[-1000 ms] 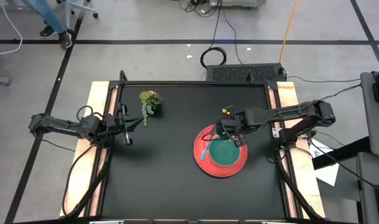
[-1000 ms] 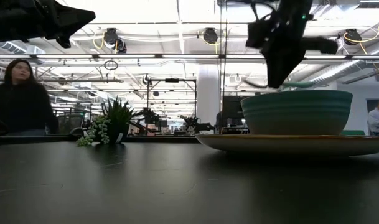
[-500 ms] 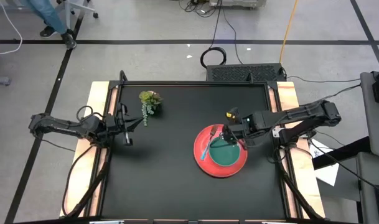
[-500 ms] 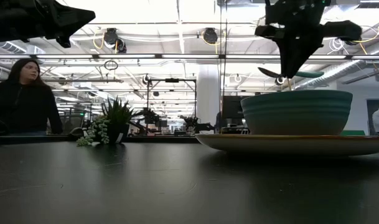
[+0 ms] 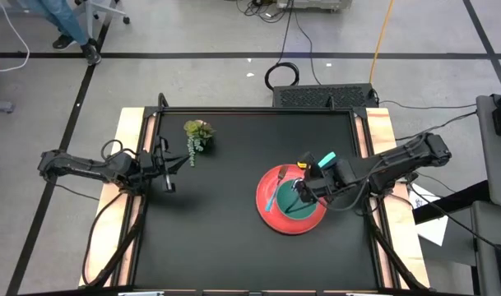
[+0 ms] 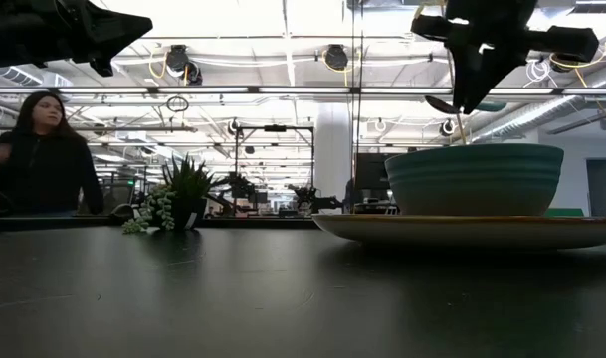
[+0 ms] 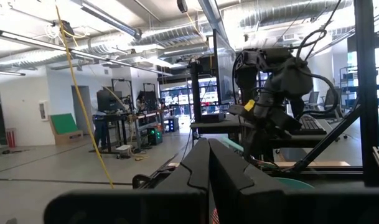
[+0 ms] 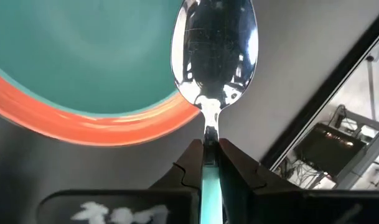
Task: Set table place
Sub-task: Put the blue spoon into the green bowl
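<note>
The right hand (image 5: 303,188), clenched on the spoon (image 8: 214,68), has moved over the bowl (image 5: 295,200); no legible writing.

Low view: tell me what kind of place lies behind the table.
Likely an open lab or workshop: exposed ceiling ducts, rows of workbenches with equipment, and a person standing beyond the table.

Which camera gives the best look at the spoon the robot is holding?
The right wrist view: the spoon fills it, clamped in the right gripper. The high view shows only its teal handle; the low view a dark sliver; the left wrist view barely anything.
</note>
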You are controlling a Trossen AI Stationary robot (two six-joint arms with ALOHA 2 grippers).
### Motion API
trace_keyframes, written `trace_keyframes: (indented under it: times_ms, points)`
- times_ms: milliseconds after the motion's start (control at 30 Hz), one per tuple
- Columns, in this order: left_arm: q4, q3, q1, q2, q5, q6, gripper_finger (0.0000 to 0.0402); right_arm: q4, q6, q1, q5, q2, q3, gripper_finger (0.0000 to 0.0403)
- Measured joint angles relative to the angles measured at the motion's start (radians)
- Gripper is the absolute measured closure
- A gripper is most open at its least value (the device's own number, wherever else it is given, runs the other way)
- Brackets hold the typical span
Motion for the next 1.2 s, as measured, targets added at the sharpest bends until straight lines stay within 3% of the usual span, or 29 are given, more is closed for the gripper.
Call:
trace_keyframes:
  times_ms: [167, 333, 567, 1200]
  points:
    - [0.0, 0.0, 0.0, 0.0, 0.0, 0.0, 0.0394, -0.027, -0.033, 0.013, -0.001, 0.012, 0.0, 0.0385]
    - [0.0, 0.0, 0.0, 0.0, 0.0, -0.001, 0.0394, -0.016, -0.174, 0.054, 0.007, 0.026, -0.043, 0.0385]
    - [0.0, 0.0, 0.0, 0.0, 0.0, -0.001, 0.0394, 0.024, -0.264, 0.084, 0.149, 0.051, -0.111, 0.0385]
    - [0.0, 0.0, 0.0, 0.0, 0.0, -0.002, 0.0394, 0.162, -0.502, 0.126, 0.257, 0.059, -0.127, 0.0379]
